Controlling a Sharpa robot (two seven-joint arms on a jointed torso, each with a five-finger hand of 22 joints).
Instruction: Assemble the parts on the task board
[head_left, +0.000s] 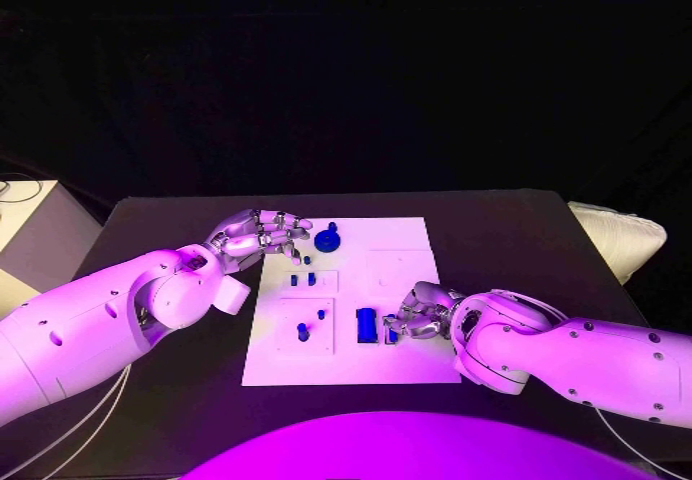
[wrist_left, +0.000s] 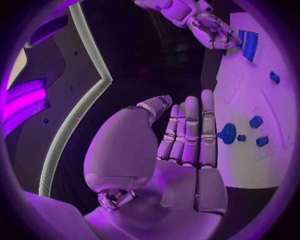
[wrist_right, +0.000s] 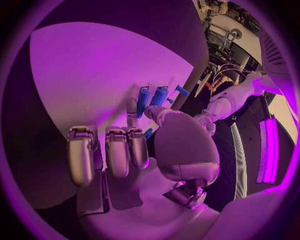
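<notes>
Right fingers curled beside upright blue parts at board near edge; pinch or mere touch, cannot tell. Left hand flat, fingers together, empty, beside round part at far edge. Likely mid-seating; next calls for straight downward press.

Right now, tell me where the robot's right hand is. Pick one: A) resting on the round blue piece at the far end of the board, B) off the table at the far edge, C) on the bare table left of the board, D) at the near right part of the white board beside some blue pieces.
D: in the head view the right hand sits on the white board at its near right, with blue pieces right beside its fingers.
</notes>
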